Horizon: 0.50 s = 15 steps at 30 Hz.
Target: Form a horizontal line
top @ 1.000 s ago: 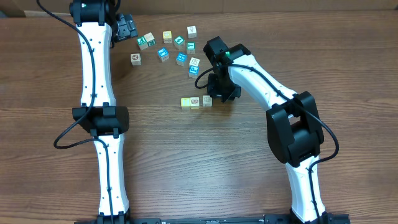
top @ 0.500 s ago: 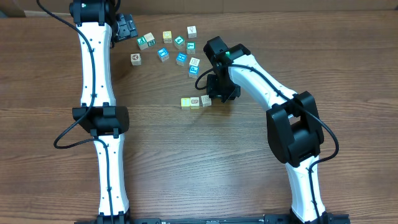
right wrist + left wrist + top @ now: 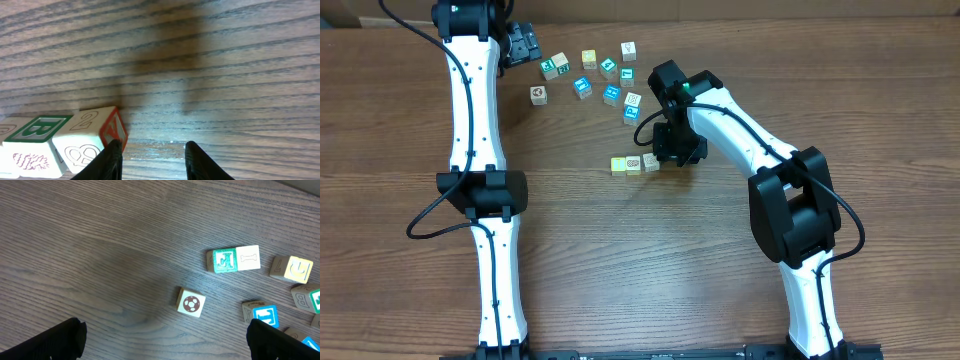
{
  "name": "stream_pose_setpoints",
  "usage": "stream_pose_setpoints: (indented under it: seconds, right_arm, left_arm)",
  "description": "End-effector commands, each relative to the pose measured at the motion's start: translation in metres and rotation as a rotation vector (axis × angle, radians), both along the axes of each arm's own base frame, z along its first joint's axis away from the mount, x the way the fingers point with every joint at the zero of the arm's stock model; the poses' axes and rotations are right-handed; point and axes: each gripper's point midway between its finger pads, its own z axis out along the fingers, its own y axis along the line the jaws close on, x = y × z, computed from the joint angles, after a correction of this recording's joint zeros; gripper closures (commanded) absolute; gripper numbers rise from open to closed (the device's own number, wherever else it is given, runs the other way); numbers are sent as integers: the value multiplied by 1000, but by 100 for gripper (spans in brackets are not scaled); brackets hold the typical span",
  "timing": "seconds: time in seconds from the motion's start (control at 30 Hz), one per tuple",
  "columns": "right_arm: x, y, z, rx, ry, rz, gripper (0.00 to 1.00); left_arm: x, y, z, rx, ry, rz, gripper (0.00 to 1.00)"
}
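Note:
The horizontal line [image 3: 634,163] shows as a short row of touching cubes at mid-table: a yellow-green cube [image 3: 618,165] on the left and two cream cubes [image 3: 651,161] to its right. My right gripper [image 3: 672,152] hangs just past the row's right end. In the right wrist view the right gripper [image 3: 152,146] is open over bare wood. Its left finger [image 3: 111,160] stands against the red-faced end cube [image 3: 95,135]. My left gripper [image 3: 525,45] is at the far back left. In the left wrist view the left gripper [image 3: 170,342] is wide open and empty.
Several loose cubes, some teal-faced, lie scattered at the back between the arms, around a teal cube [image 3: 612,95]. A cream cube with a ball print [image 3: 190,302] sits ahead of the left gripper, and a green and cream pair [image 3: 234,260] lies beyond it.
Almost nothing has changed. The right gripper stays at the row's right end, with its jaws perhaps slightly wider. The row's right end cube has shifted slightly left, and the left arm has not moved.

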Motion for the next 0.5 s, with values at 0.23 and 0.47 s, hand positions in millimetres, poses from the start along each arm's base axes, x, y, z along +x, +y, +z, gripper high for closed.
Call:
stream_pose_setpoints:
  seconds: [0.23, 0.47]
  right_arm:
    - [3, 12, 25, 65, -34, 15, 62]
    - [5, 12, 25, 60, -43, 14, 61]
  left_arm:
    - [0, 2, 22, 14, -46, -5, 0]
    - [0, 2, 22, 14, -46, -5, 0]
